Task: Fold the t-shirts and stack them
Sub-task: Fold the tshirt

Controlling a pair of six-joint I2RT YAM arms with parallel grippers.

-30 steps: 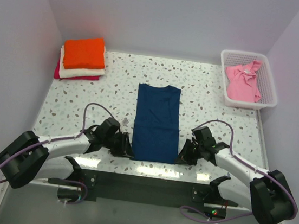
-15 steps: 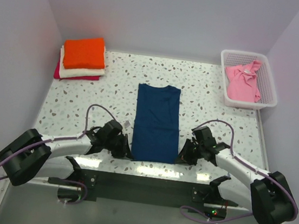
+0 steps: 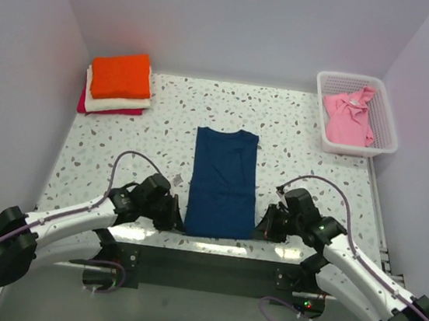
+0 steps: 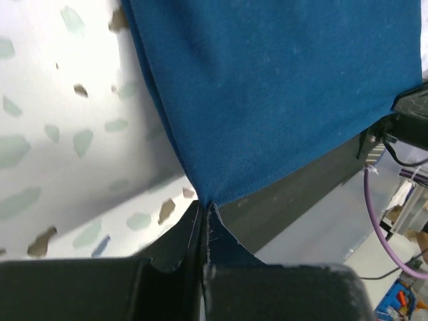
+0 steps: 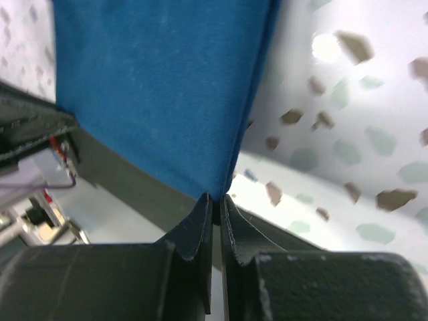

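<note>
Corners are the point of this grip: the left pincer (image 4: 202, 217) is clamped on the near left hem corner of the navy t-shirt (image 3: 224, 181), and the right pincer (image 5: 215, 204) on the near right one, likely so the hem lifts evenly toward the collar. The shirt lies mid-way across the surface (image 3: 122, 149), its near hem raised. The folded stack (image 3: 118, 82) waits far left, and the pink tee (image 3: 349, 118) sits in the basket (image 3: 354, 149).

Open tabletop (image 3: 303, 140) flanks the navy t-shirt (image 3: 224, 181); folded stack (image 3: 119, 82) far-left, basket (image 3: 357, 150) far-right block the back corners
</note>
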